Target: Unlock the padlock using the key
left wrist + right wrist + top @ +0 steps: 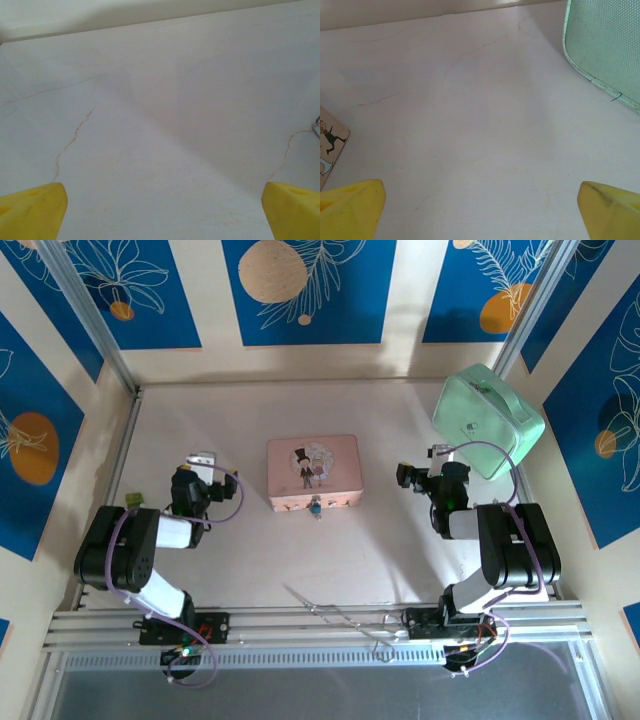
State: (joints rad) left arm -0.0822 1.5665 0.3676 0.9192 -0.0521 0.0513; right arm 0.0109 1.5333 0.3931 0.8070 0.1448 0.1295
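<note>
The padlock (316, 506), tiny with a dark blue body, sits against the near side of the pink tin box (313, 470) in the middle of the counter (300, 560), between the two arms. The left pincer (164, 210) is spread wide over bare counter left of the box, holding nothing. The right pincer (481, 209) is equally wide and empty, between the box and the pale green case (488, 420).

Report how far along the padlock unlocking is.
Done: nothing visible; the padlock sits at the near edge of the pink tin box, apparently untouched. In hand: nothing; left gripper and right gripper are open and empty over the table. Left: fetch the key, which I cannot pick out, then unlock.
</note>
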